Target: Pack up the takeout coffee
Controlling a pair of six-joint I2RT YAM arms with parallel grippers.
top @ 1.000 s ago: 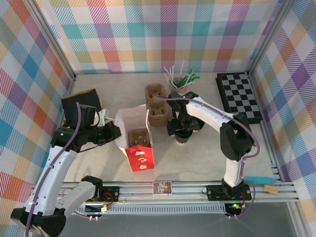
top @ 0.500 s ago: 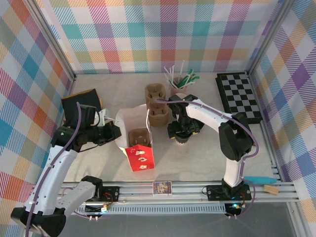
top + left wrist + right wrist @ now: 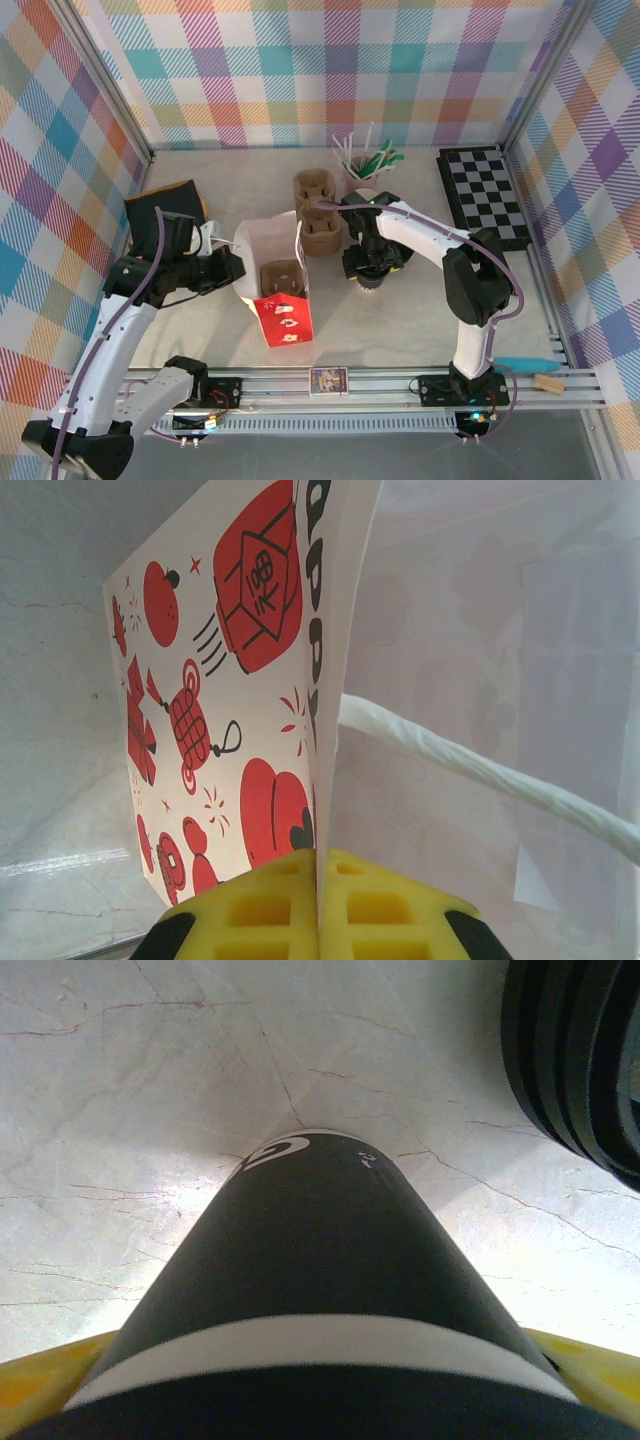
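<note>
Right gripper [image 3: 371, 266] straddles the coffee cup [image 3: 310, 1260], its yellow fingers [image 3: 40, 1385] apart on either side of the dark band; whether they press the paper yet I cannot tell. That cup stands upright on the table [image 3: 420, 320], just beside the bag [image 3: 268, 262] and outside it. Best to squeeze gently and evenly, then lift straight up to clear the bag's rim. Left gripper [image 3: 320, 920] is clamped on the bag's wall, holding its mouth open.
</note>
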